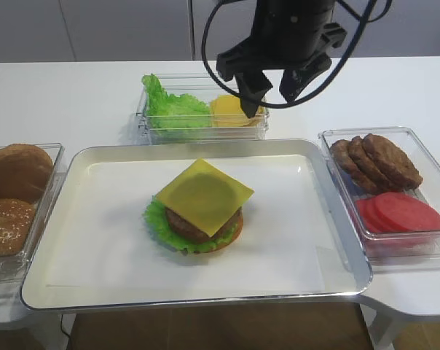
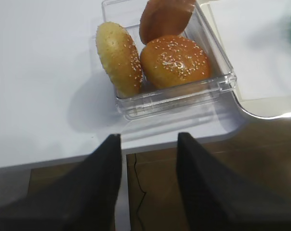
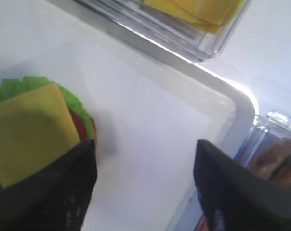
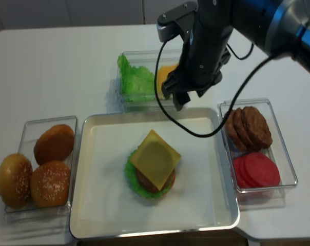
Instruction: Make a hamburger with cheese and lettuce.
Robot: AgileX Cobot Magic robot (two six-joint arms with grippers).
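Overhead, the right gripper (image 1: 272, 90) hangs with its jaws spread wide and nothing between them, above the far edge of the metal tray (image 1: 52, 219) and just in front of the clear bin (image 1: 148, 122) at the back of the white table (image 1: 81, 87). That bin holds loose lettuce leaves (image 1: 173, 108) on its left side and a stack of yellow cheese slices (image 1: 231, 109) on its right. Seen from the right wrist camera, the two black fingers (image 3: 54, 187) frame bare tray liner, with the burger at the left edge of the view.

Centre of the tray sits the hamburger (image 1: 194, 222): bun base, the lettuce (image 1: 156, 219) frilling out around it, then the dark patty. The cheese (image 1: 204, 193) lies flat on top, turned like a diamond, one corner pointing toward the back bin and the opposite corner toward the front; its corners overhang the patty.

To the right, a clear box (image 1: 438, 175) holds overlapping brown patties (image 1: 376, 160) at the back and red tomato slices (image 1: 398, 211) in front. To the left, another clear box (image 2: 218, 79) holds three buns (image 2: 172, 60), two of them sesame-topped.

Beyond that, the left gripper (image 2: 148, 183) hovers off the table's front edge near the bun box, fingers parted and gripping nothing.
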